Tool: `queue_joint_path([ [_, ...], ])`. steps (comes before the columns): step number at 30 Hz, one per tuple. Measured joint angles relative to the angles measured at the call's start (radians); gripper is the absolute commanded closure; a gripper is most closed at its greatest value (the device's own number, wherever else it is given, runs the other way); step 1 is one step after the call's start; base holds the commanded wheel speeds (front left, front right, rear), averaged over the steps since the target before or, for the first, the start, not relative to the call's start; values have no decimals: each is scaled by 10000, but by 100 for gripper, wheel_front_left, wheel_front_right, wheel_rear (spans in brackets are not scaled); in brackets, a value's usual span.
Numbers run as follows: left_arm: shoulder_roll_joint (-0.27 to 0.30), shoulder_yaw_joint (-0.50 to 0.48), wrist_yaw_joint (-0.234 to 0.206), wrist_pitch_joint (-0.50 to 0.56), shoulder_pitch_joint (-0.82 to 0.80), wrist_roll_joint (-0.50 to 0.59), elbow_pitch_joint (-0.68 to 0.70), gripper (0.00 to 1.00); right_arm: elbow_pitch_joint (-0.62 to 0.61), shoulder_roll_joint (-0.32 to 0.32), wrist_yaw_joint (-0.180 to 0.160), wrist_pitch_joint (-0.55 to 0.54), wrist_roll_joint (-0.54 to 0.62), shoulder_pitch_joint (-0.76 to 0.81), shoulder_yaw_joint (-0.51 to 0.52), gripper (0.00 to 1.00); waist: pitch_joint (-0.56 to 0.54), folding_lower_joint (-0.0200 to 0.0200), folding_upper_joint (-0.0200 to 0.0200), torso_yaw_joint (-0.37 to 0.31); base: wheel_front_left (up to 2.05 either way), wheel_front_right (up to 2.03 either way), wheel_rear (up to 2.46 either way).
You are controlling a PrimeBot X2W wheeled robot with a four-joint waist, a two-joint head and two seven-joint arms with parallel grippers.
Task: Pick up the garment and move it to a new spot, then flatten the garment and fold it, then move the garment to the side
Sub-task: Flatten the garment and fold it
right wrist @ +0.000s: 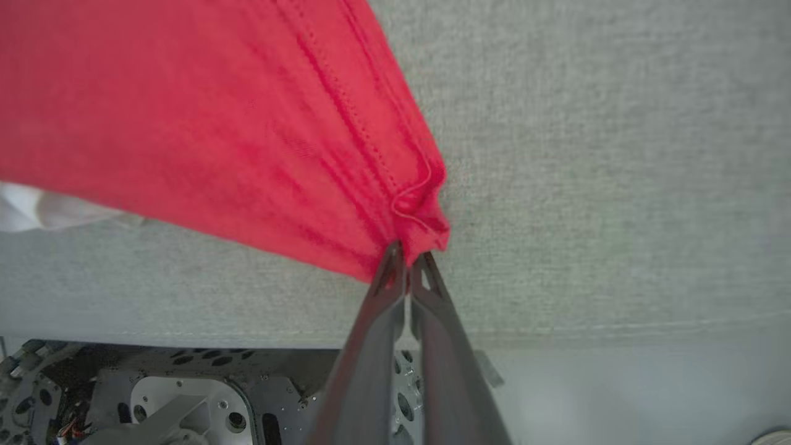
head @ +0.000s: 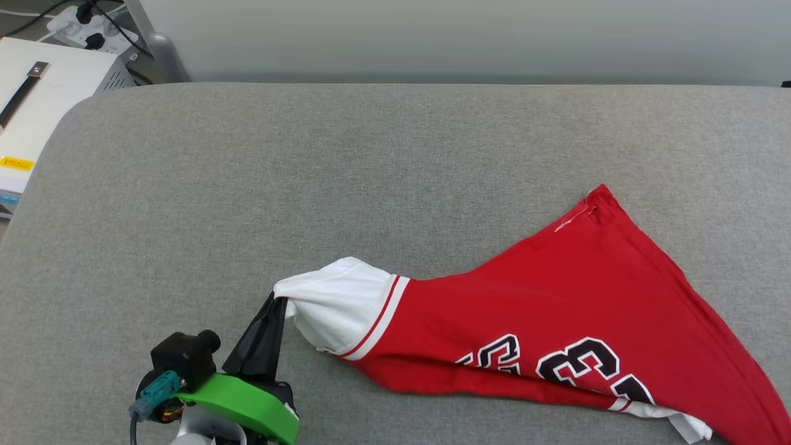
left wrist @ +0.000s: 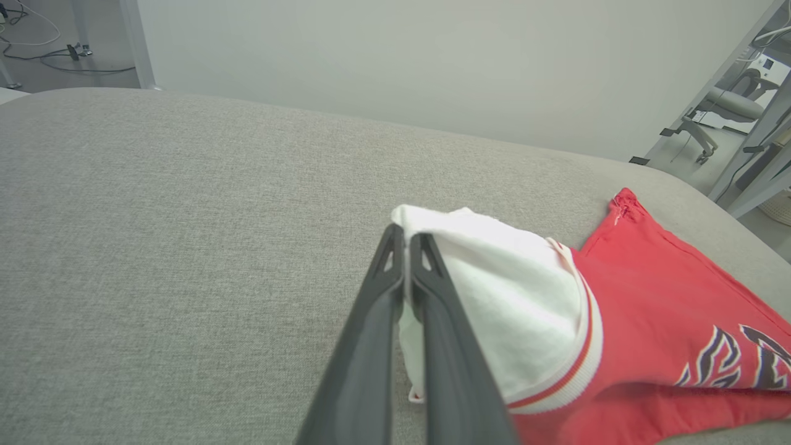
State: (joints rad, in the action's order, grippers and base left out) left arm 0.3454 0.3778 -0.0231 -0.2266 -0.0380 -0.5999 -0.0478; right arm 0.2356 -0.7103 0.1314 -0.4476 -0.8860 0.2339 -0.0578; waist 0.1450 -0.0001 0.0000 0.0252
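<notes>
The red jersey-style T-shirt (head: 556, 296) lies pulled out long across the gray fabric-covered desk (head: 371, 173), taking up the desk's 3 to 5 o'clock part in the head view, with one red corner pointing toward 1 o'clock and the rest running off the picture at 4 o'clock. Its white sleeve (head: 337, 303), edged with red-and-white striped trim (head: 380, 318), points toward 9 o'clock and is lifted a little off the fabric. The left gripper (head: 276, 303) comes in from 7 o'clock, its jaws pressed together on the tip of that sleeve; the left wrist view shows the left gripper (left wrist: 405, 238) with its two dark fingers (left wrist: 371, 346) closed side by side, the white sleeve (left wrist: 494, 290) pinched between them and bulging toward 3 o'clock, the T-shirt (left wrist: 649, 321) beyond it. Black lettering (head: 575, 364) outlined in white shows along the shirt's near edge at 5 o'clock. In the right wrist view the right gripper (right wrist: 408, 256) has its jaws shut on a stitched red hem corner (right wrist: 420, 210), the T-shirt (right wrist: 216, 123) spreading from there toward 10 o'clock above the desk (right wrist: 618, 154), and the robot's base (right wrist: 154, 395) sits at 7 o'clock. Off the desk at 10 o'clock in the head view stand a white box (head: 37, 93) and a power strip (head: 80, 25).
</notes>
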Motion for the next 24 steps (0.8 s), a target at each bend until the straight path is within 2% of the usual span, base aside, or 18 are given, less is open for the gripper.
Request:
queue_joint_path([
  [2,4,13,0,2,-1,0,-4,100,-52,437,0,-194,61,222,163,100,8,0,0,22,0,0,0],
  [6,10,33,-2,6,-1,-2,-8,100,-290,621,0,-506,447,301,518,100,7,0,0,58,0,0,0],
  [7,17,33,-2,6,0,-2,-8,100,-380,665,0,-535,506,298,610,63,2,0,0,54,0,0,0],
  [8,27,31,-10,19,-1,-2,-4,100,-535,690,0,-541,594,295,727,15,-7,0,0,48,0,0,0],
  [9,35,31,-38,25,-1,-2,2,100,-723,685,0,-533,692,290,872,0,-10,0,0,48,0,0,0],
  [14,54,75,-75,33,-3,-2,58,100,-1933,403,0,-408,968,-139,1482,0,6,0,0,123,0,0,0],
  [19,63,125,-75,42,-54,4,217,100,-3124,-188,0,-474,1193,-1389,1707,0,219,0,0,225,0,0,0],
  [24,58,219,-73,44,-296,25,280,100,-3730,-805,0,-1281,1373,-3048,838,0,554,0,0,359,0,0,0],
])
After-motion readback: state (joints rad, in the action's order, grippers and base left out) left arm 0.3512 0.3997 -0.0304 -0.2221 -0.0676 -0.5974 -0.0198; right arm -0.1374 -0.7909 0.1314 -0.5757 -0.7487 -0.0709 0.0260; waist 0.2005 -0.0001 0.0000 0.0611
